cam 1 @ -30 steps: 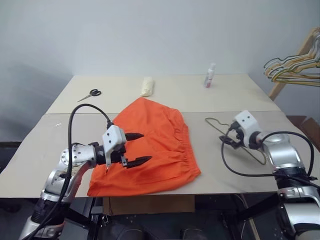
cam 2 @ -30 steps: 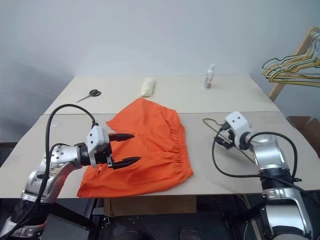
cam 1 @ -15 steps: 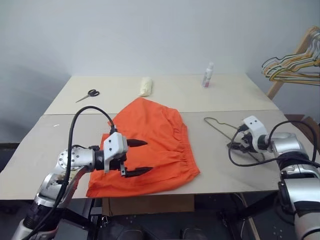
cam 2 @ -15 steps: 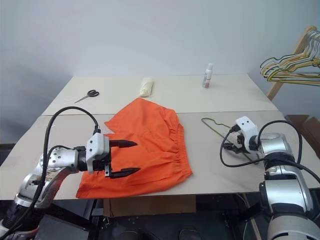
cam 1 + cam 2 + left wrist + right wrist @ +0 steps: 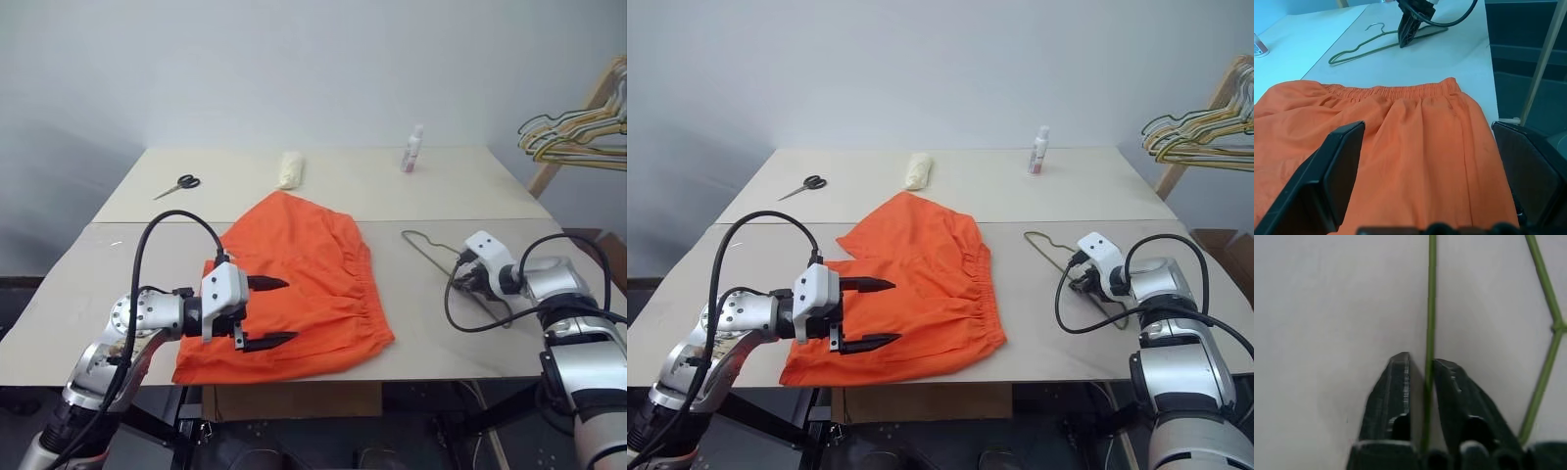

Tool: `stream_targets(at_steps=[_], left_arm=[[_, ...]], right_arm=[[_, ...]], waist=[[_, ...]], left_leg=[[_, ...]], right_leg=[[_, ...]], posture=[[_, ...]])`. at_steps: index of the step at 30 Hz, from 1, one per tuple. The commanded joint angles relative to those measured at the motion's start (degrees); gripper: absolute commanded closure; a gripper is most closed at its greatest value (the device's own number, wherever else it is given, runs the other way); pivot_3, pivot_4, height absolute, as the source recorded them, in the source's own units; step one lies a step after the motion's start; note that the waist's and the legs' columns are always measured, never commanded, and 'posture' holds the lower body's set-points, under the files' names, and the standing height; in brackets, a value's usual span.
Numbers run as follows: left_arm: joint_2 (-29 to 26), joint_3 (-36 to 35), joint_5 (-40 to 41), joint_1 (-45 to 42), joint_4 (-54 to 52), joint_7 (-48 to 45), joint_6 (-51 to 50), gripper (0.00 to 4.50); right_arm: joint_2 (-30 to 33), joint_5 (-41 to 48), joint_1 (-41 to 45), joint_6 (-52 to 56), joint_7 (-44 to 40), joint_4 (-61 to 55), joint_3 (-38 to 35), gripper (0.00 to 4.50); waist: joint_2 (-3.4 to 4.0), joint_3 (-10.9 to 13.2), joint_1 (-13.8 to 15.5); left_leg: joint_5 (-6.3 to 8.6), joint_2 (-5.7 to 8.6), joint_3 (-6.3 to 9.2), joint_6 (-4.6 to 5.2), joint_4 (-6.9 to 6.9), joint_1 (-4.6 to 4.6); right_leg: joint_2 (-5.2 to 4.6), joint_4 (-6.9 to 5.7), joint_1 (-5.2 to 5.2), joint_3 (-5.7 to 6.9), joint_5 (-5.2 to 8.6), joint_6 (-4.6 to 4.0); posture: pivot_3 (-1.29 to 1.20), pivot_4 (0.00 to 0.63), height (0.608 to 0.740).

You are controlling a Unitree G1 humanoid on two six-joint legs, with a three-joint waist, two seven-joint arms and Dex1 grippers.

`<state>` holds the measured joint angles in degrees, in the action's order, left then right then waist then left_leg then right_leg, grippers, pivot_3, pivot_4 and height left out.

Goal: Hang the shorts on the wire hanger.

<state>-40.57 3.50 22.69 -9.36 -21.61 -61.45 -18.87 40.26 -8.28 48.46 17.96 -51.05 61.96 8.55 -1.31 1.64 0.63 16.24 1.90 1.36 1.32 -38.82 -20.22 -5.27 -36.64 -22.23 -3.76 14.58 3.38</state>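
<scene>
Two grippers show in the eye view: the left gripper (image 5: 263, 312), lower left, gapes wide over the shorts (image 5: 304, 284) at centre. Right wrist view: the right gripper (image 5: 1421, 364) is pinched on the hanger (image 5: 1430, 298) wire.

Both eye views look forward and down over the whole surface (image 5: 411, 201); each wrist view sits close, and the left one shares the wire hanger (image 5: 1359, 46).
</scene>
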Motion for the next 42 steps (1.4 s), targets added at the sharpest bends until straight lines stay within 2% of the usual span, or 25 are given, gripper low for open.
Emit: stream_targets(at_steps=[1,3,6,10,13,18,22,25,29,33,36,42], left_arm=[[0.4,0.1,0.2,-1.8,-0.3,0.3,1.1,0.00],[2.3,-0.1,0.0,-2.8,0.3,2.8,0.4,0.00],[9.3,-3.8,3.9,-6.6,2.2,12.9,-6.8,0.00],[14.3,-10.6,14.4,-11.7,3.7,20.3,-18.5,0.00],[18.1,-13.5,21.0,-14.3,3.7,25.8,-25.0,0.00],[26.8,-15.5,29.1,-18.7,4.5,35.1,-29.7,0.00],[32.7,-15.7,31.8,-22.5,5.7,41.4,-29.5,0.00],[34.0,-14.2,28.9,-24.5,6.9,43.9,-27.8,0.00],[34.1,-13.1,25.7,-25.6,8.9,45.2,-25.6,0.00],[35.0,-14.4,26.5,-26.3,9.4,45.7,-24.1,0.00],[35.0,-15.1,27.2,-26.2,9.4,46.5,-23.7,0.61],[35.6,-15.5,26.8,-26.0,10.0,47.8,-22.6,2.64]], right_arm=[[0.3,-1.2,-0.7,-0.4,1.2,0.2,0.4,4.49],[0.3,-0.6,-1.5,-0.7,2.6,-1.9,-0.6,4.49],[0.5,0.0,-4.0,-1.7,7.0,-8.8,-2.4,4.49],[-1.3,5.1,-12.3,2.5,13.0,-33.0,-9.7,4.49],[-6.5,8.1,-18.0,7.4,19.0,-51.8,-14.3,4.49],[-17.9,8.3,-23.2,6.9,28.4,-72.9,-12.5,4.49],[-24.4,7.5,-26.0,3.8,31.7,-81.6,-7.2,4.49],[-27.0,5.9,-27.4,1.4,33.3,-83.9,-3.5,4.49],[-27.0,3.5,-29.9,-2.9,33.3,-84.6,0.6,4.49],[-25.9,1.3,-32.1,-6.4,32.5,-85.2,3.6,4.49],[-26.3,0.9,-32.4,-6.5,32.8,-85.0,4.2,4.50],[-26.7,-0.9,-32.7,-6.9,33.6,-84.1,4.9,4.50]], waist=[[-0.01,0.0,0.0],[-0.01,0.0,0.0],[-0.05,0.0,0.3],[-0.05,0.0,0.0],[-0.04,0.0,-0.5],[-0.03,-0.1,-0.1],[-0.05,-0.1,0.3],[-0.06,-0.1,0.0],[-0.06,-0.1,-0.3],[-0.06,-0.1,-0.3],[-0.06,-0.1,-0.4],[-0.07,-0.1,-0.3]], left_leg=[[0.00,0.00,0.00,0.00,0.00,0.00],[0.00,0.00,0.00,0.00,0.00,0.00],[0.00,0.02,0.03,0.00,-0.03,0.00],[0.00,0.03,0.07,0.00,-0.05,-0.16],[0.00,-0.04,0.06,-0.01,-0.06,-0.53],[-0.04,0.03,0.09,-0.08,-0.16,-0.83],[-0.09,0.12,0.15,-0.17,-0.16,-0.93],[-0.22,0.19,0.14,-0.39,-0.16,-0.92],[-0.22,0.27,0.11,-0.40,-0.12,-0.86],[-0.24,0.27,0.10,-0.42,-0.13,-0.88],[-0.24,0.26,0.10,-0.42,-0.13,-0.87],[-0.23,0.27,0.10,-0.41,-0.13,-0.86]], right_leg=[[0.00,0.00,0.00,0.00,0.00,0.00],[0.00,0.01,0.01,0.00,0.00,0.00],[-0.04,0.03,0.05,0.02,-0.01,0.02],[-0.04,-0.06,-0.13,0.01,-0.03,0.06],[0.00,-0.15,-0.54,-0.05,-0.03,0.06],[-0.02,-0.29,-0.91,-0.05,-0.05,0.09],[-0.06,-0.19,-0.96,0.00,-0.05,0.09],[-0.07,-0.14,-0.91,0.00,-0.06,0.10],[0.01,-0.14,-0.91,-0.02,-0.06,0.10],[0.00,-0.12,-0.91,-0.03,-0.06,0.10],[0.01,-0.13,-0.91,-0.03,-0.06,0.09],[0.01,-0.12,-0.89,-0.03,-0.06,0.09]], posture=[[0.10,0.000,0.740],[0.09,0.000,0.740],[0.09,0.000,0.740],[0.09,0.000,0.740],[0.08,0.000,0.740],[0.06,0.000,0.740],[0.05,0.000,0.740],[0.05,0.000,0.740],[0.05,0.000,0.740],[0.04,0.000,0.740],[0.04,0.000,0.740],[0.04,0.000,0.740]])
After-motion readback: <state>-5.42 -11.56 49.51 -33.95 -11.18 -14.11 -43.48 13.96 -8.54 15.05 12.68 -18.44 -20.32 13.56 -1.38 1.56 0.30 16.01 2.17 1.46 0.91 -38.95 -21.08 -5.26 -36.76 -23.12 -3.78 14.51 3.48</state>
